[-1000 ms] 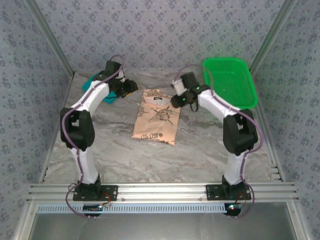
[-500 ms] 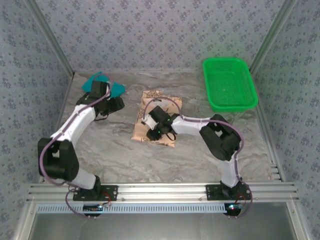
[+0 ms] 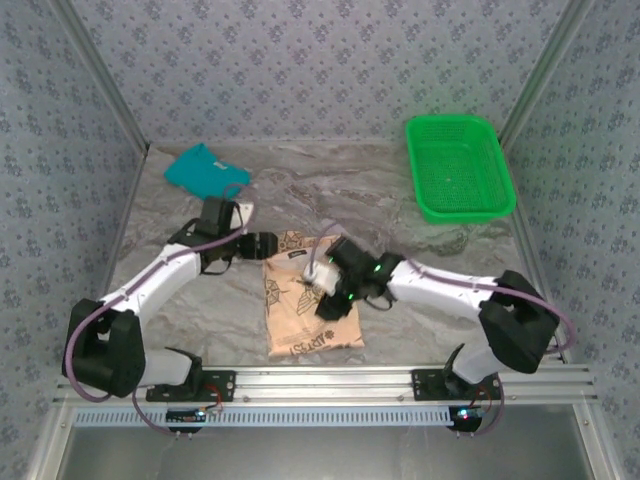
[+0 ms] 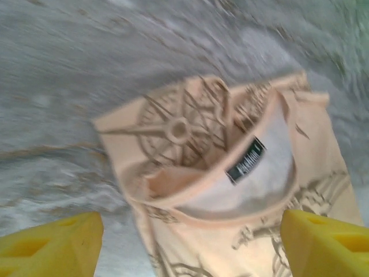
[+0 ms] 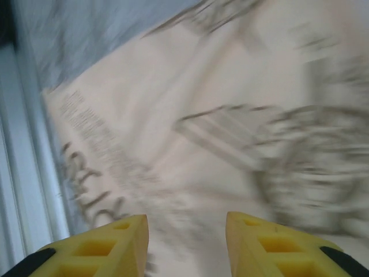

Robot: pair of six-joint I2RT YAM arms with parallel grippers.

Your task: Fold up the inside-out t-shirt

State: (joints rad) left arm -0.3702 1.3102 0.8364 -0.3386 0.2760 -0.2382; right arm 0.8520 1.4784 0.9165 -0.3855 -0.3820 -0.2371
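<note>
Top view: since a second ago the inside-out t-shirt [image 3: 297, 322], already a compact folded rectangle, has shifted from mid-worktop [image 3: 330, 185] to lie close to the near rail, collar end pointing away from the bases. The right tool [image 3: 326, 296] has moved toward the near rail and now sits over the shirt's middle; the left tool [image 3: 263, 245] has come off the teal shirt [image 3: 205, 170], which lies uncovered at the far left corner, and hovers just beside the collar corner. Judgement: folding looks essentially done; this is repositioning or smoothing. The green basket [image 3: 468, 214] at far right holds nothing I can make out. Left wrist view: left tool [image 4: 190, 248] fingers spread wide, nothing between them; the shirt [image 4: 184, 130] below shows its collar opening, pale lining and dark label [image 4: 246, 160]. Right wrist view, blurred: right tool [image 5: 187, 231] fingers part-way apart over the printed cloth [image 5: 173, 115], nothing pinched; contact cannot be told.
</note>
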